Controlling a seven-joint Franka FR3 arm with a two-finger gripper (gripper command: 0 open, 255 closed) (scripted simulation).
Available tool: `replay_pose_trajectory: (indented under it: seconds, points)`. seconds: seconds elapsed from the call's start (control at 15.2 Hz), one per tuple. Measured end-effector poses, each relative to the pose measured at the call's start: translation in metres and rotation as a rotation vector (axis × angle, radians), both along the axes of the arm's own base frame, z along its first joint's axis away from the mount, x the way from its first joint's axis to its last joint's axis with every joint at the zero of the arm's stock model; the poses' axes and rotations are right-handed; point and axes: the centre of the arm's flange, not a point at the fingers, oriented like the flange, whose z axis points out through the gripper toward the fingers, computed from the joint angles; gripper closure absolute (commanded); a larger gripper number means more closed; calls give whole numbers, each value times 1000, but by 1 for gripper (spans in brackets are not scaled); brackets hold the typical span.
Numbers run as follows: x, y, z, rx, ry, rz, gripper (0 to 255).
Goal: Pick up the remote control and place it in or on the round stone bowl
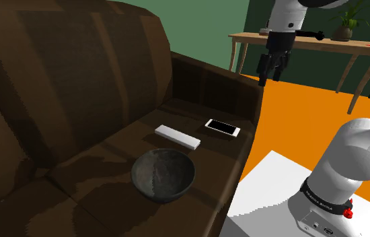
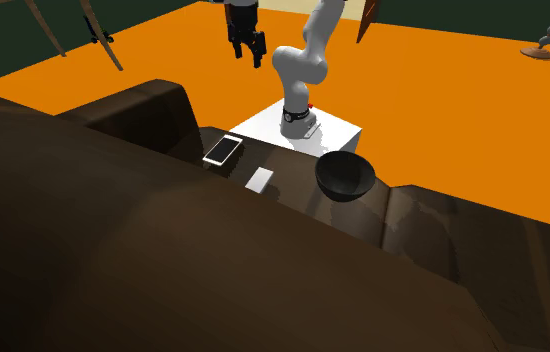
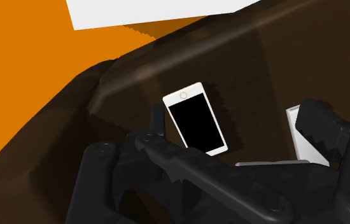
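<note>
The remote control [image 1: 177,137] is a flat white bar lying on the brown sofa seat [image 1: 109,155]. A white phone with a black screen [image 1: 223,127] lies just beside it, nearer the armrest. The dark round bowl [image 1: 163,175] stands upright on the seat, close to the remote. My black gripper [image 1: 268,75] hangs open high above the sofa's armrest, holding nothing. From the second exterior view the gripper [image 2: 247,55] is over the orange floor, beyond the phone [image 2: 223,150], remote [image 2: 259,180] and bowl [image 2: 345,176]. At the wrist, the phone [image 3: 196,118] lies between the fingers and the remote [image 3: 296,130] is partly hidden by one finger.
The sofa's armrest [image 1: 244,91] rises between the seat and the orange floor [image 1: 298,114]. My white stand [image 1: 278,195] sits right against the sofa. A wooden table [image 1: 298,40] with a potted plant [image 1: 347,25] stands at the back wall.
</note>
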Motion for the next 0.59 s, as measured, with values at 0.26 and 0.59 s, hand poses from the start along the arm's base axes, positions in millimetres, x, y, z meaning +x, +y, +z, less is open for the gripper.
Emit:
replay_pose_trajectory:
  seconds: [0.26, 0.59]
  points:
    - [17, 14, -16, 1, 1, 16, 0]
    - [57, 48, -54, 2, -1, 54, 0]
